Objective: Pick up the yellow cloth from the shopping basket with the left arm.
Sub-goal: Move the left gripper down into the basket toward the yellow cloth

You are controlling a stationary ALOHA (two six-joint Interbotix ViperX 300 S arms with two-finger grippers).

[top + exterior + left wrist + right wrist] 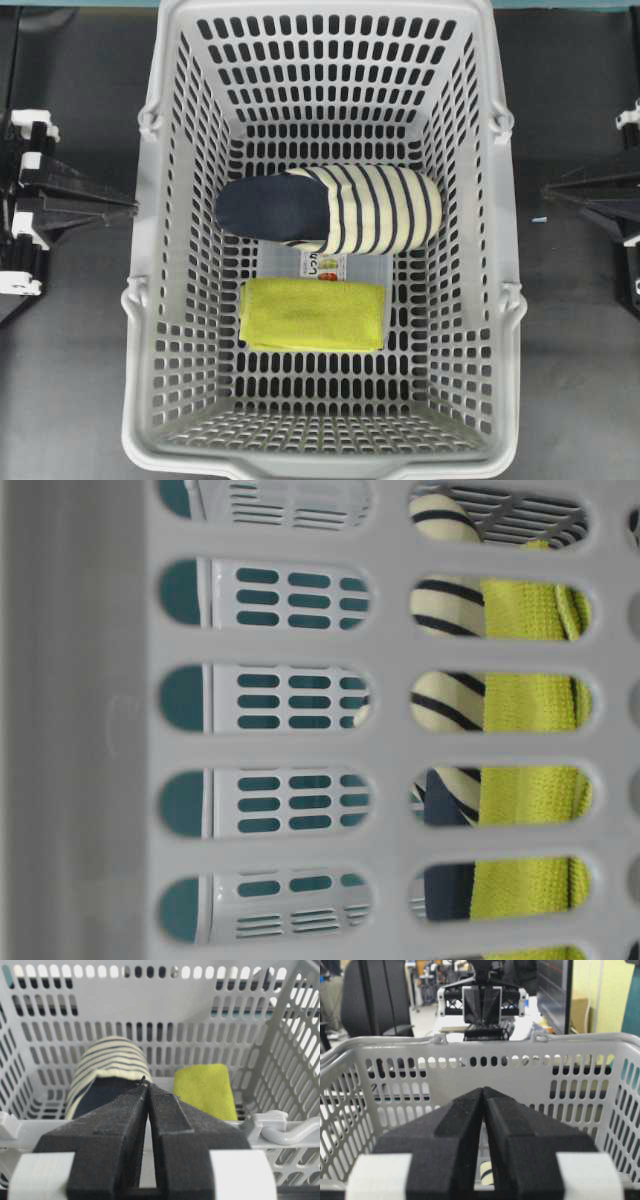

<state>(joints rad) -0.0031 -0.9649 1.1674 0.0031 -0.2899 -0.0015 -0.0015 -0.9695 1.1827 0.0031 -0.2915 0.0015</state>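
The yellow cloth (312, 314) lies folded flat on the floor of the light-grey shopping basket (135, 380), toward its near end. It also shows in the left wrist view (206, 1090) and through the wall slots in the table-level view (530, 790). My left gripper (132, 207) is shut and empty, outside the basket's left wall; in its wrist view the tips (148, 1085) sit just above the rim. My right gripper (548, 190) is shut and empty, outside the right wall (483, 1090).
A cream-and-navy striped slipper (340, 208) lies across the basket's middle, just beyond the cloth. A small clear container with a label (345, 267) sits between and under them. The basket's tall slotted walls (150, 1005) surround everything. Both arms stay on the dark table.
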